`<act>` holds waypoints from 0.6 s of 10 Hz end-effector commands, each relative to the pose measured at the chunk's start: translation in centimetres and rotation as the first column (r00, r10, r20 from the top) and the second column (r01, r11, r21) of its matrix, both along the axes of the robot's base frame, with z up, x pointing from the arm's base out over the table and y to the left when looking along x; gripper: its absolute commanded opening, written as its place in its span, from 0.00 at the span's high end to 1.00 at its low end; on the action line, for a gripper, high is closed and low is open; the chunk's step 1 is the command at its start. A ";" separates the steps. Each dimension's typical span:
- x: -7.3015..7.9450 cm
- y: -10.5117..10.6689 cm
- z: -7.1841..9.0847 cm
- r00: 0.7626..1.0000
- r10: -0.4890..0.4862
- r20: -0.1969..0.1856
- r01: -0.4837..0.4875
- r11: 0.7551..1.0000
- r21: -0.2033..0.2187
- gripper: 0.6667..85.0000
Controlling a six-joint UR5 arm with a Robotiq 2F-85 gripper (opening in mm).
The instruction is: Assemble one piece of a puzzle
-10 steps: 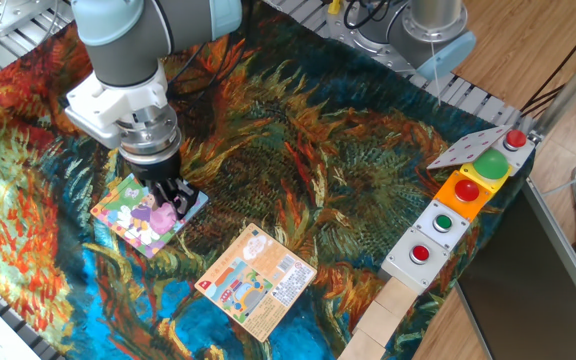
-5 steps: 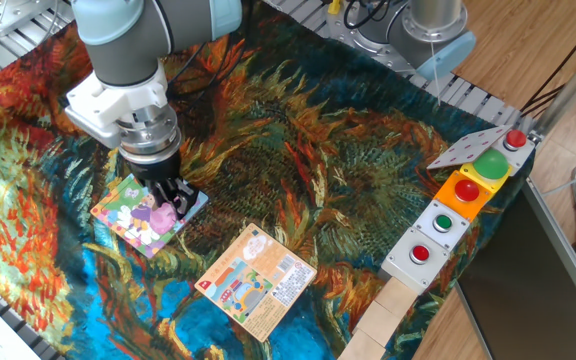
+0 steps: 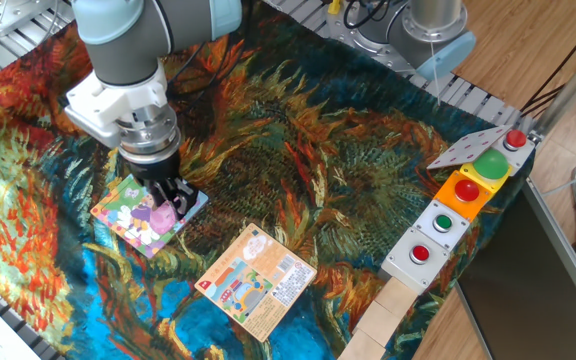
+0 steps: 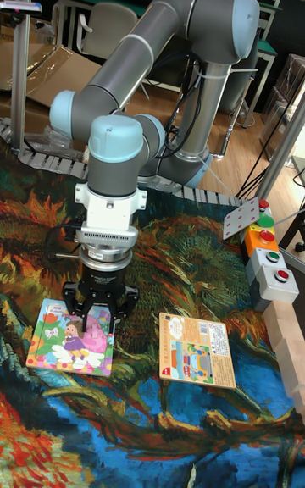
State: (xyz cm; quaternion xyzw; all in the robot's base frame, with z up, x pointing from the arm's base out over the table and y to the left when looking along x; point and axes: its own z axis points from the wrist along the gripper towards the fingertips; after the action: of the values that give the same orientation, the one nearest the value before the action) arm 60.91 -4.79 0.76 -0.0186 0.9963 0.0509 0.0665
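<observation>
**Gripper open low over the board, seating not confirmed**

The puzzle (image 3: 140, 212) lies at left. Above its right edge the gripper (image 3: 169, 203) stands open, holding no piece. Fingers hide the contact. Right: an orange-peach card (image 3: 258, 281), untouched.

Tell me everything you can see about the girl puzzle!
The puzzle is a flat square board with a light-blue edge, showing a cartoon girl in purple and pink with green and yellow patches. It lies flat on the painted tablecloth, left of an orange card. The gripper stands over its right edge.
</observation>
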 end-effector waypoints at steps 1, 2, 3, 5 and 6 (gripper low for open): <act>0.2 -0.1 0.2 1.000 0.002 0.006 -0.002 1.000 0.006 0.45; 0.1 -0.2 0.3 1.000 0.008 0.005 -0.008 1.000 0.002 0.45; 0.0 -0.3 0.4 1.000 0.014 0.003 -0.014 1.000 -0.002 0.45; 0.1 -0.3 0.9 1.000 0.028 -0.004 -0.028 1.000 -0.008 0.45; 0.1 -0.4 1.4 0.999 0.044 -0.010 -0.044 0.999 -0.014 0.45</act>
State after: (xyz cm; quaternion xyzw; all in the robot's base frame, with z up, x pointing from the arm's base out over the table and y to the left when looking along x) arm 60.86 -5.10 1.28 -0.0328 0.9964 0.0453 0.0635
